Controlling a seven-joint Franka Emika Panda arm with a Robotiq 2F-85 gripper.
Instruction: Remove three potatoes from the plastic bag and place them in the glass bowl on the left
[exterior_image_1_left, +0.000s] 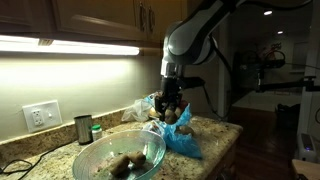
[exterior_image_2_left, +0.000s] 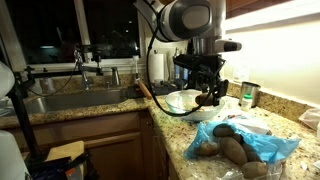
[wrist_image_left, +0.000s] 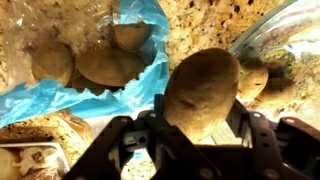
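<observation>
We see one potato (wrist_image_left: 200, 90) pinched between the two fingers of the gripper (wrist_image_left: 200, 118), which clamp its sides and hold it clear of the speckled granite counter (wrist_image_left: 205, 20). In the wrist view it hangs between the blue plastic bag (wrist_image_left: 95, 100) on one side and the glass bowl (wrist_image_left: 275, 25) on the other, near the bowl's rim. In an exterior view the bowl (exterior_image_1_left: 100, 150) holds two potatoes (exterior_image_1_left: 120, 165), lying close together. Several more rest in the open bag (exterior_image_2_left: 262, 148), well apart from the gripper (exterior_image_2_left: 210, 95).
</observation>
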